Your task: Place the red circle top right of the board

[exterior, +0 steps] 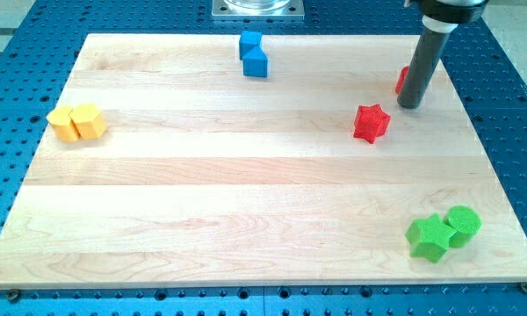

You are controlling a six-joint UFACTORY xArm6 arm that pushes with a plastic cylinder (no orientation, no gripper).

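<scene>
The red circle (402,80) is near the view's top right of the wooden board (246,202); only a sliver of it shows on the left side of the rod. My tip (409,105) rests on the board right in front of the red circle, touching or nearly touching it. A red star (371,122) lies just left of and below my tip.
A blue block pair (254,54) sits at the top centre. Two yellow blocks (76,122) lie at the left edge. A green star (429,238) and a green circle (463,224) sit at the bottom right. The board's right edge is close to my tip.
</scene>
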